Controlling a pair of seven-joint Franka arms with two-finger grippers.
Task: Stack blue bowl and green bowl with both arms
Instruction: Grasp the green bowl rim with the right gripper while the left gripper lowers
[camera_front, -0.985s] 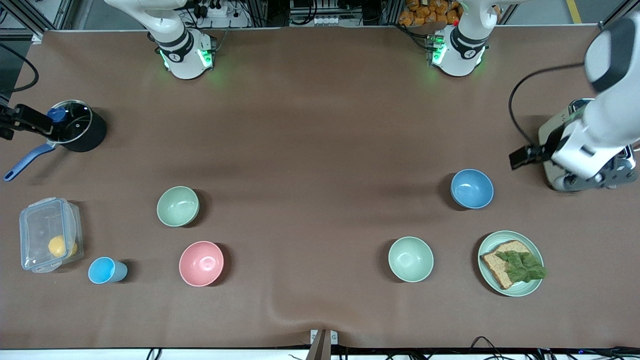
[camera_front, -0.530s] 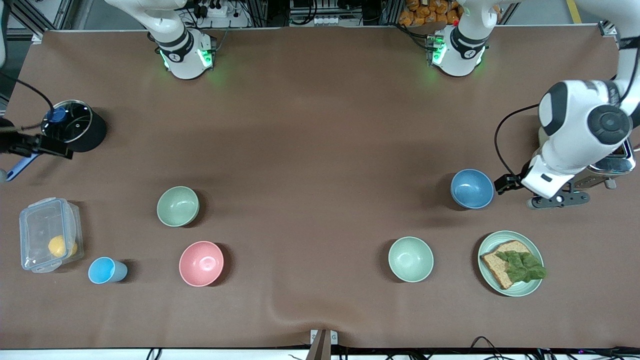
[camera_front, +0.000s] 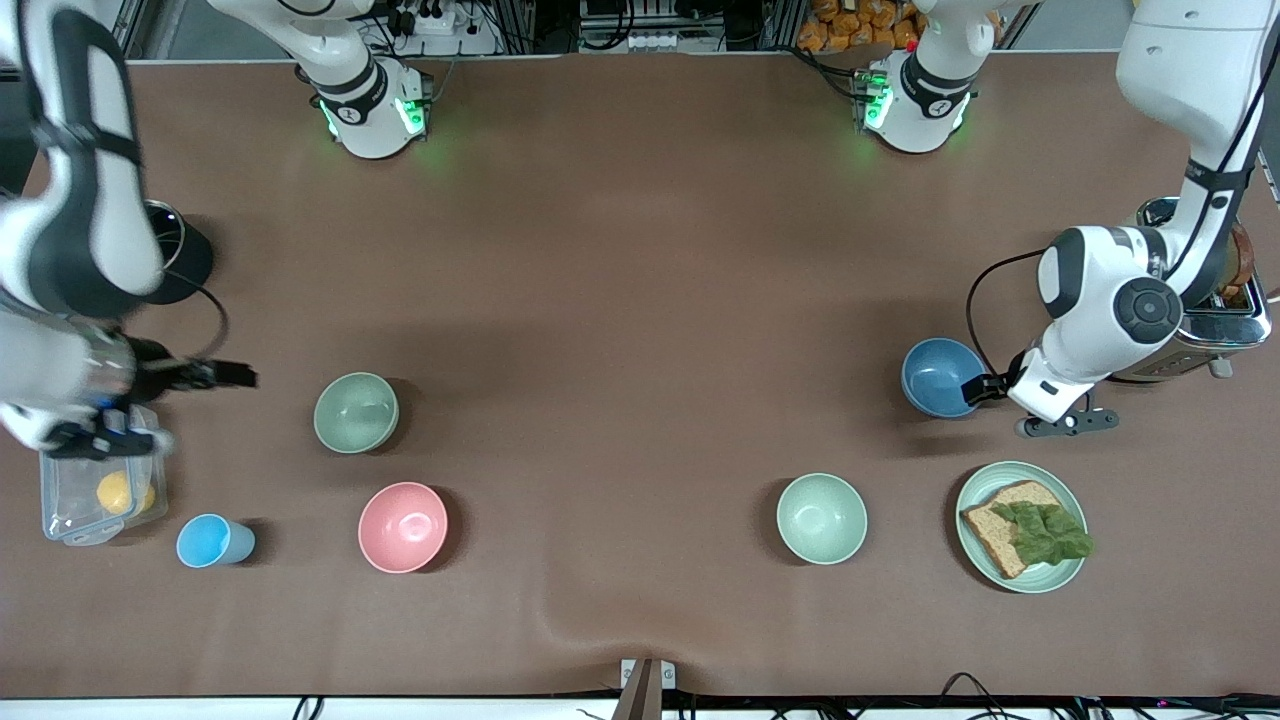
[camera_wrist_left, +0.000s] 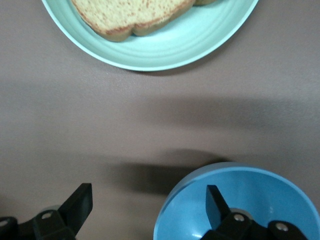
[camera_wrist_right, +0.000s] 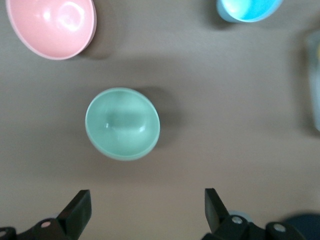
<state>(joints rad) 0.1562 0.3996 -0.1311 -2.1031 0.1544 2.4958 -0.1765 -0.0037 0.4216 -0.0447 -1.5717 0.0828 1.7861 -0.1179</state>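
Sage-coloured, the green bowl sits toward the right arm's end; the right gripper hangs high near it, fingers apart, and needs to descend onto its rim. Toward the left arm's end, the left gripper straddles the blue bowl rim, spread, ready to close. Both approaches underway, I judge. Four bowls, one cup, one plate.

The blue bowl sits toward the left arm's end, the green bowl toward the right arm's end, with the pink bowl just beside it, nearer the camera.
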